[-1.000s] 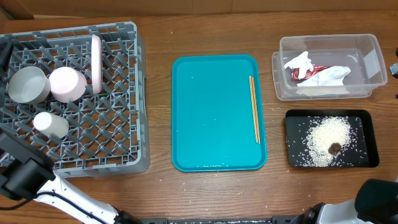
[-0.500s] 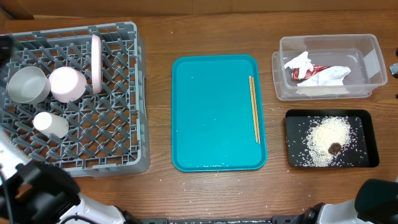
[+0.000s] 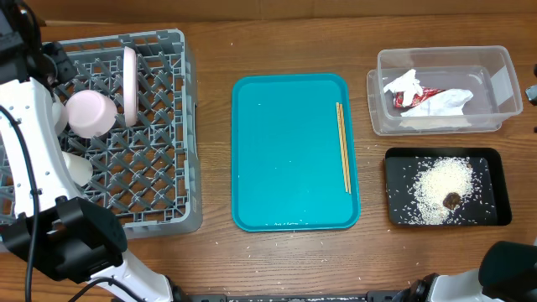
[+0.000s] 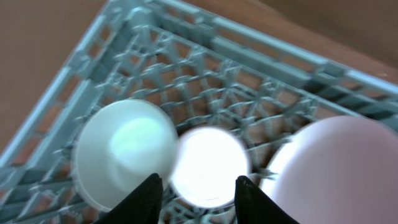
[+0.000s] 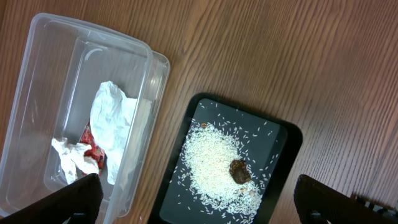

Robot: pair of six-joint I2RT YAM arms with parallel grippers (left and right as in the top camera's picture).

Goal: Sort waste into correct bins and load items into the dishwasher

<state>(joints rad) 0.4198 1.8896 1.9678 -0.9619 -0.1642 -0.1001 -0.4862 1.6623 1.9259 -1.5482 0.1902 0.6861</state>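
L arm reaches over the big square grey plastic crate w/ lattice floor (image 3: pixel 155 197), its L pincer (image 4: pixel 199 198) hanging w/ tips apart, clamped on nothing. The small pinkish-white bowl sits straight below, in the gap btwn the two tips; the wrist view is blurred, but no contact shows. The pale grey-green bowl (image 4: pixel 124 152) is just beside this bowl on one side, and the pink round plate crowds it on the other. The pink round plate (image 3: pixel 129 74) stands on edge just beside the pink bowl. All three and the small white cup are inside the crate, so loading looks done. The L pincer's way out is prob. straight up, since the grey-green bowl and the plate hem it in sideways.

Across the wooden counter (image 3: pixel 214 260), the crumpled white paper napkin (image 3: pixel 404 83) and red foil wrapper (image 3: pixel 417 98) lie in the clear plastic tub (image 3: pixel 506 80). The loose rice grains (image 3: pixel 438 189) w/ brown scrap (image 3: pixel 452 200) lie in the shallow black tray (image 3: pixel 501 180). R pincer (image 5: pixel 202 199), spread wide and empty, hovers above those two bins.

Only leftover: thin wooden sticks (image 3: pixel 343 147) on the teal serving tray (image 3: pixel 285 151), long axis running far-to-near along the tray's R edge. They lie well to the R of the L pincer, near the bins, so the R arm is prob. nearer.
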